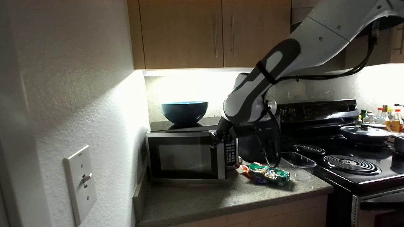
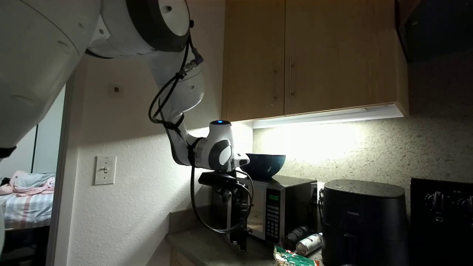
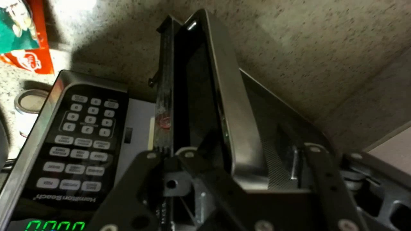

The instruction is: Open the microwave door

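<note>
The pincer (image 3: 236, 168), spread wide and clamping nothing, seems to straddle the handle (image 3: 236, 112) of the ajar microwave door (image 1: 184, 157) at the left of the surface (image 1: 195, 201), presumably to swing that door further open.

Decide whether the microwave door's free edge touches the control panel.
Apart. In the wrist view, a pale strip shows between the microwave door's free edge and the control panel.
</note>
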